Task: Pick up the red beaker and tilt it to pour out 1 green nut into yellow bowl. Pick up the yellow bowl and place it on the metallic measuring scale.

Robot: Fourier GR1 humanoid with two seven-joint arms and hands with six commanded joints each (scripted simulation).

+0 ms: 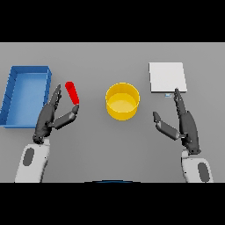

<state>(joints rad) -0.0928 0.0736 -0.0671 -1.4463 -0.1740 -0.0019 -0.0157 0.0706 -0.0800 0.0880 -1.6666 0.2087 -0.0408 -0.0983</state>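
Note:
The red beaker [72, 92] stands slightly tilted on the grey table left of centre. My left hand [49, 117] is right beside it, fingers straight on its left and thumb reaching under its right side, not closed round it. The yellow bowl [122, 101] sits in the middle of the table; nothing lies inside. The metallic measuring scale [167, 77] is a pale square plate at the back right. My right hand [185, 124] is open in front of the scale, fingertips close to its near edge.
A blue tray [12, 90] lies along the left side of the table, just left of my left hand.

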